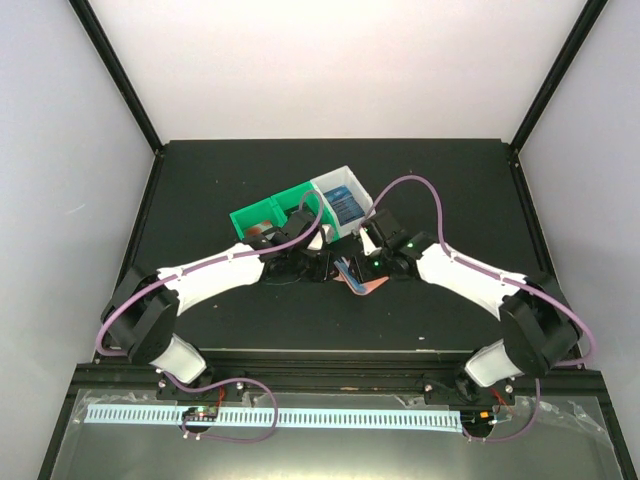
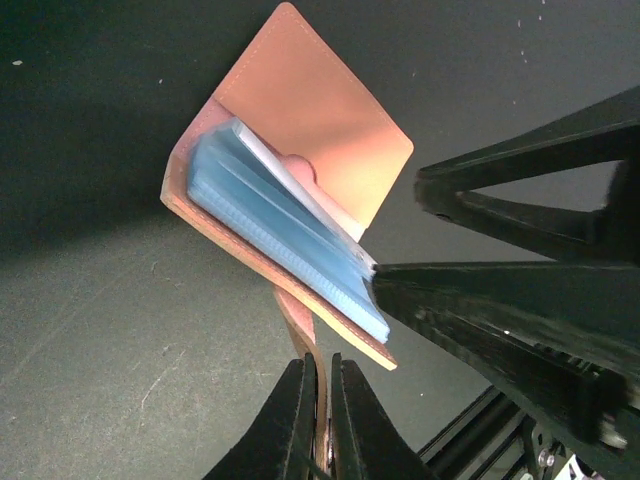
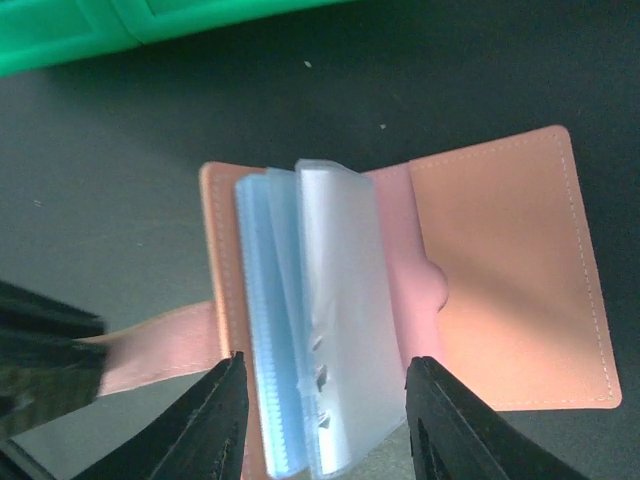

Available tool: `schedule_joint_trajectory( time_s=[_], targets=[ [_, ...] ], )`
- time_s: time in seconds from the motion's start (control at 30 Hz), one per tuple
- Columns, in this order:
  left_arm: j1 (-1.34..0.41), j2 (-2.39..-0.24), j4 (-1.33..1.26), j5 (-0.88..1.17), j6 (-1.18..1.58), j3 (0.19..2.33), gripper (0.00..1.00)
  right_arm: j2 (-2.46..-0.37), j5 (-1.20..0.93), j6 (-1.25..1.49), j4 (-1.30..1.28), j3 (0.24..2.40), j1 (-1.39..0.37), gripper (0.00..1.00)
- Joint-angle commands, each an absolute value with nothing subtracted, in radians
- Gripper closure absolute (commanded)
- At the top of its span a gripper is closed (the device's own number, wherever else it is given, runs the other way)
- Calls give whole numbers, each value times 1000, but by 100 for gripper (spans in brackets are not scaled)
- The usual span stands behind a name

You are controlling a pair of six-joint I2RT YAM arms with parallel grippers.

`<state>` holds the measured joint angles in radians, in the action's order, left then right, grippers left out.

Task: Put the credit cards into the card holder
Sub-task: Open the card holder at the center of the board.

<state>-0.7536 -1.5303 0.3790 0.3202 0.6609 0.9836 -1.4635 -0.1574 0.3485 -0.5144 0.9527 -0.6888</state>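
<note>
The salmon-brown leather-like folding card holder (image 3: 490, 260) sits open between the two grippers, near the middle of the black table (image 1: 200, 180) and just in front of the bins. Whether it rests on the table or hangs just above it I cannot tell.

In the right wrist view its two covers spread left to right, which is its long axis as opened. The spine and the stack of pale blue plastic pockets (image 2: 270, 220) run across that axis. A clear leaf (image 3: 340, 300) lies on top of the stack, and a round snap bump (image 3: 435, 285) shows beside it on the inner cover. The narrow snap tab (image 3: 160, 350) sticks out from the other cover, pointing at the left arm.

The left gripper (image 2: 320, 370) is closed tight, pinching the end of that tab. The right gripper (image 3: 328, 365) has its jaws partly apart, one on each side of the near end of the pocket stack. I cannot tell whether they press on it.

Behind them, a green plastic bin (image 1: 255, 218) and a white plastic bin (image 1: 335, 180) stand touching side by side. A blue-faced credit card (image 1: 347, 208) lies in the white one. Its print is too small to read.
</note>
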Motion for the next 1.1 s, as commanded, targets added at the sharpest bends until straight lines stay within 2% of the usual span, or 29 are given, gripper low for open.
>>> schedule_joint_trajectory(
  time_s=[0.0, 0.13, 0.47, 0.67, 0.93, 1.07],
  targets=[
    [-749, -1516, 402, 339, 640, 1022, 98, -1510, -115, 366, -504, 949, -690, 56],
    [-749, -1521, 404, 340, 640, 1019, 98, -1535, -102, 368, -499, 950, -690, 60],
    [-749, -1530, 404, 342, 639, 1019, 98, -1587, -73, 363, -501, 949, -690, 60],
    [-749, -1535, 406, 338, 638, 1019, 98, -1628, 50, 388, -531, 957, -690, 61],
    [-749, -1550, 437, 280, 628, 1013, 98, -1656, 304, 467, -599, 983, -690, 45],
    [-749, -1558, 439, 274, 624, 1009, 98, -1598, 335, 481, -612, 992, -690, 43]
  ],
)
